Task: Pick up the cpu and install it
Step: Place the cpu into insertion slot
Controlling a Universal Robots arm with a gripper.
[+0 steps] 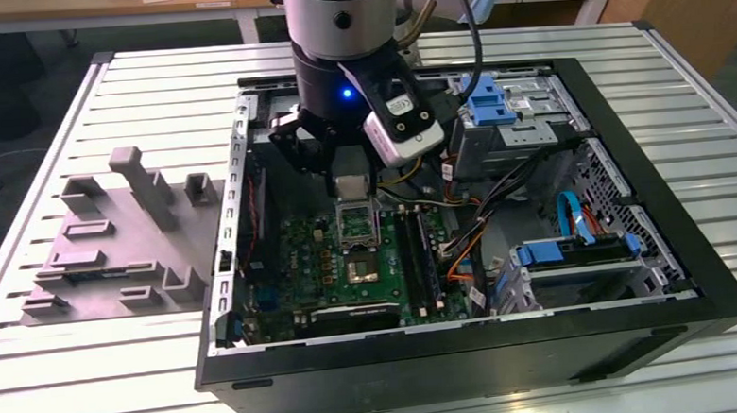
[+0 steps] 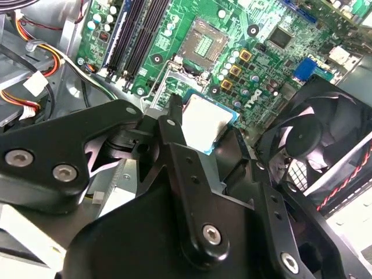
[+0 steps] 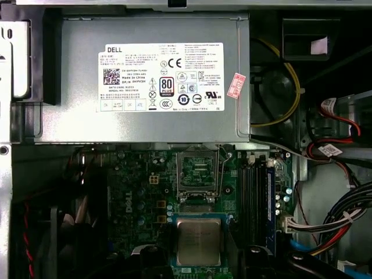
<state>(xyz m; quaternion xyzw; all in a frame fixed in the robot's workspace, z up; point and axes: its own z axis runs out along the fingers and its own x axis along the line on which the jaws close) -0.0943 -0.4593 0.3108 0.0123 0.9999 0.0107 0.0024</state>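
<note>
Your hand (image 2: 206, 125) was clamped on the cpu (image 3: 199, 241), near the open socket (image 3: 197, 174); you needed to square its edges and hold it level.

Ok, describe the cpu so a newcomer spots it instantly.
Start at the open computer case on the slatted table and find its green motherboard. Over it, the gripper clamps the cpu: a small flat silvery square, unlike the open metal-framed socket nearby.
</note>
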